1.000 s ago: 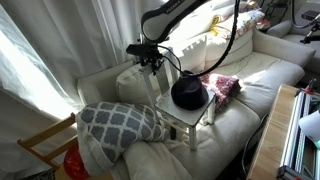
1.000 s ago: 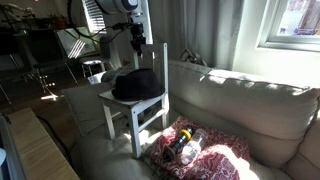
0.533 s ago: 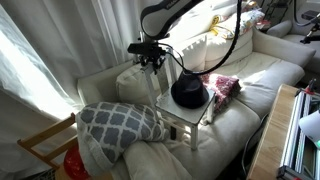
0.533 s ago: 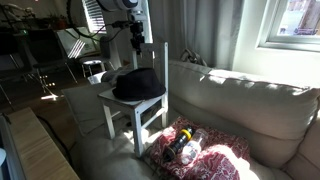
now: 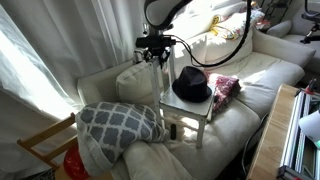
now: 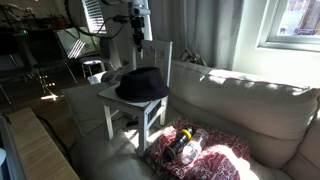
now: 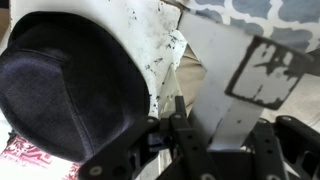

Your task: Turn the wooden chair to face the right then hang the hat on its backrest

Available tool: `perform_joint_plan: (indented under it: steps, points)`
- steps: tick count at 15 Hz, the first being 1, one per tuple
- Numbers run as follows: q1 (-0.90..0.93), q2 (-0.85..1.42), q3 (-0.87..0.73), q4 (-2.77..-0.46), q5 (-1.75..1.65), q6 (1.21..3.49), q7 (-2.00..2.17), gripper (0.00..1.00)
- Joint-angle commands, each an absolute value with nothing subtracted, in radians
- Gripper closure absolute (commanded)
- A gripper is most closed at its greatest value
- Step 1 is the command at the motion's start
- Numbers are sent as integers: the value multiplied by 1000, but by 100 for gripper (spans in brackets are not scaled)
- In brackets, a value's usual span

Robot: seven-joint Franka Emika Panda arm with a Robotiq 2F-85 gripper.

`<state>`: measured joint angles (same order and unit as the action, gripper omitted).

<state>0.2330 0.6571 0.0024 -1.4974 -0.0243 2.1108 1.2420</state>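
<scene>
The white wooden chair (image 5: 185, 108) stands on the sofa, with the black hat (image 5: 190, 85) lying on its seat. My gripper (image 5: 155, 47) is shut on the top rail of the backrest (image 5: 165, 68). In both exterior views the chair looks slightly tilted; it also shows in an exterior view (image 6: 125, 110) with the hat (image 6: 140, 84) and the backrest (image 6: 160, 62) under the gripper (image 6: 137, 38). In the wrist view the hat (image 7: 65, 90) fills the left, and the white backrest rail (image 7: 225, 95) sits between the fingers of my gripper (image 7: 225, 140).
A grey-and-white patterned cushion (image 5: 120, 122) lies beside the chair on the sofa (image 5: 260, 70). A pink patterned cloth (image 5: 226, 86) with small items (image 6: 190, 146) lies on its other side. A tan bare-wood chair frame (image 5: 45, 140) stands by the curtain.
The chair has turned and shifted with my gripper on its backrest. The hat rode along on the seat. The gripper moved slightly up and sideways.
</scene>
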Motion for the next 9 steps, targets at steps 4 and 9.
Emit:
perform_joint_plan:
  steps: [4,9]
  points:
    - [213,473,18,-1573,-47,2057,1000,93]
    - [229,418,31,-1624,-52,2084,855,93]
